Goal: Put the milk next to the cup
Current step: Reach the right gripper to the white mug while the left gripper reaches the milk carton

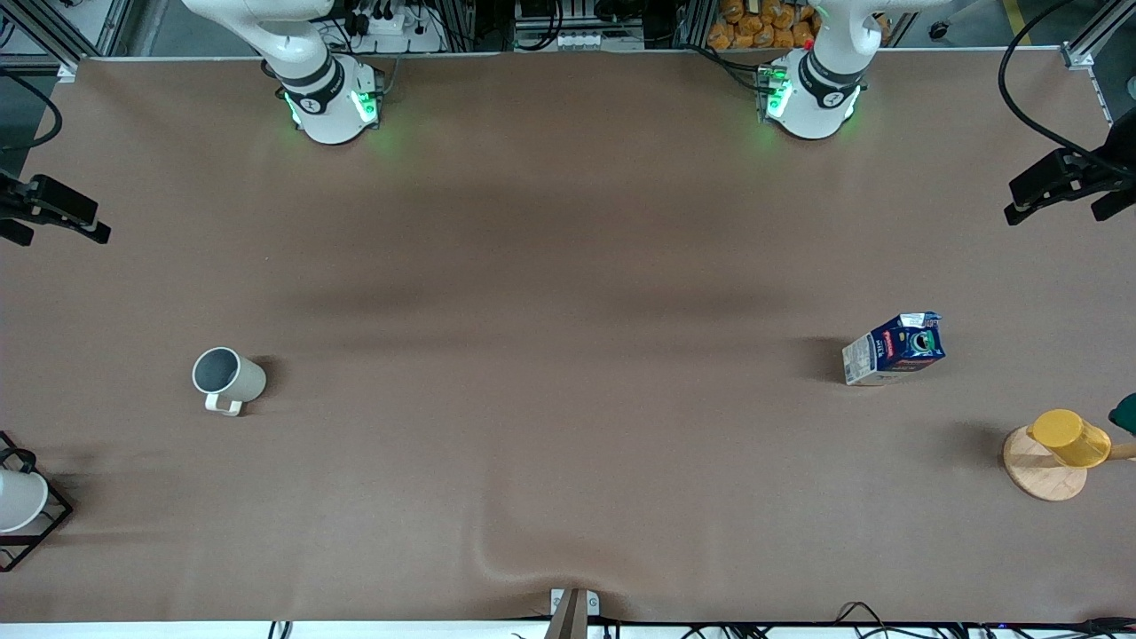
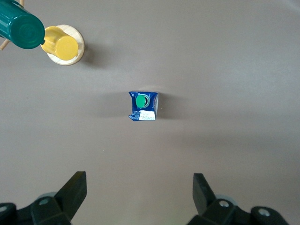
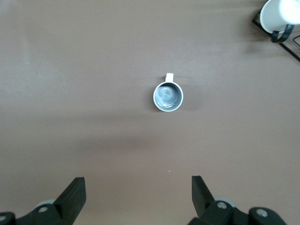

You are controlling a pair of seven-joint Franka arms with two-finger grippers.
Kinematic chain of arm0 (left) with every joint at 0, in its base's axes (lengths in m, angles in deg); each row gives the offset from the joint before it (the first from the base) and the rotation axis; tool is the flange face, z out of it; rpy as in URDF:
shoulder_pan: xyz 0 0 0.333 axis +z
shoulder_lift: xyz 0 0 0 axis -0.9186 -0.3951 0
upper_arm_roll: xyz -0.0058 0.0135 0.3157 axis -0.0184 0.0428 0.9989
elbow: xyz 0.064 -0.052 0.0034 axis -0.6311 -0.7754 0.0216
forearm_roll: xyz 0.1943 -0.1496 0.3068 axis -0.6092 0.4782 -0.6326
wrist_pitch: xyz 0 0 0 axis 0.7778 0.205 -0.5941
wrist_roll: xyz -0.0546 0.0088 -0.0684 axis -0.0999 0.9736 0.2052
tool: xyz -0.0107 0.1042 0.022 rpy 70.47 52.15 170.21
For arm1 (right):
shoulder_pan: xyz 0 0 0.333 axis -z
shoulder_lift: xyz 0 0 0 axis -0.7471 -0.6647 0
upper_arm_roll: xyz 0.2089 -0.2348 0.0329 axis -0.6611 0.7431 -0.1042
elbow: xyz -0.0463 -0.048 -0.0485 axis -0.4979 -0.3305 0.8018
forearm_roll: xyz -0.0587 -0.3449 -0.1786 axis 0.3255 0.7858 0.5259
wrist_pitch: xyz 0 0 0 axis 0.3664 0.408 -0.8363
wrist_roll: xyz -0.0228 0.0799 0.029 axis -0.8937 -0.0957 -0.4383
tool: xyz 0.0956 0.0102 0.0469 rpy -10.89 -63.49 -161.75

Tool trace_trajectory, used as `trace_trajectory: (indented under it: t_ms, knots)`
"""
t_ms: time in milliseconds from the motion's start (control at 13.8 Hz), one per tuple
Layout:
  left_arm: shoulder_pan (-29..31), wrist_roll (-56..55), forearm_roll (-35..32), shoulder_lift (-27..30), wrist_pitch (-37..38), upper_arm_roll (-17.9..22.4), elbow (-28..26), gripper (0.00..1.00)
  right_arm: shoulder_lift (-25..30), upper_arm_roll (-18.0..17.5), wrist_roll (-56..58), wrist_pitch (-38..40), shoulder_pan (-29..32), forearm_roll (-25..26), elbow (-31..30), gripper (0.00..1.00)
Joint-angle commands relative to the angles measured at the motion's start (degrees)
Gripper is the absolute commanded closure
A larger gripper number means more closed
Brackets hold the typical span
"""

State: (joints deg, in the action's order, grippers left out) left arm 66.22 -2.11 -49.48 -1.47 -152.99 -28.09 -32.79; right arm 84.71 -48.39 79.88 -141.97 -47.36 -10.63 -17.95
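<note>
The milk, a dark-blue carton with white side panels and a green cap, stands upright on the brown table toward the left arm's end. It also shows in the left wrist view. The cup, a cream-white mug with a grey inside, stands toward the right arm's end, its handle toward the front camera; it also shows in the right wrist view. My left gripper is open and empty, high over the table. My right gripper is open and empty, high over the table. Both grippers show at the edges of the front view.
A yellow cup hangs on a wooden stand with a round base near the left arm's end, beside a dark-green bottle. A white cup sits in a black wire rack at the right arm's end.
</note>
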Motion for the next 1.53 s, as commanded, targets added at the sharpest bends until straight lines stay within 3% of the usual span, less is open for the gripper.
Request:
trace_trajectory:
  t_ms: [0, 291, 582, 800, 1018, 1164, 1455]
  knots:
    - [0.1, 0.9, -0.4, 0.6, -0.1, 0.0, 0.1, 0.0, 0.6, -0.5, 0.3, 1.4, 0.1, 1.3, 0.0, 0.0]
    - [-0.7, 1.2, -1.6, 0.0, -0.1, 0.0, 0.2, 0.0, 0.4, -0.5, 0.1, 1.7, 0.1, 1.3, 0.2, 0.0]
    - [-0.3, 1.5, -1.7, -4.6, -0.6, -0.3, -0.6, 0.0, -0.8, -0.5, 0.5, 1.5, 0.0, 0.7, 0.4, 0.0]
    - [0.2, 0.8, -1.6, -6.0, -8.1, -0.1, -5.7, 0.0, -3.5, -0.5, 0.6, 1.2, -2.2, 1.0, 0.9, 0.0]
    - [1.3, 1.5, -1.6, -7.1, -17.6, -0.1, -12.1, 0.0, -11.2, -0.5, 0.3, -0.9, -2.9, 0.5, 1.0, 0.0]
    - [1.3, 1.7, -1.7, -10.2, -19.5, -0.1, -11.8, 0.0, -16.7, -0.5, 0.6, -6.6, -2.7, 0.9, 0.8, 0.0]
    - [1.3, 1.5, -1.6, -14.6, -20.5, -0.2, -11.7, 0.0, -26.5, -0.4, 1.2, -8.7, 0.0, 1.4, 0.8, 0.0]
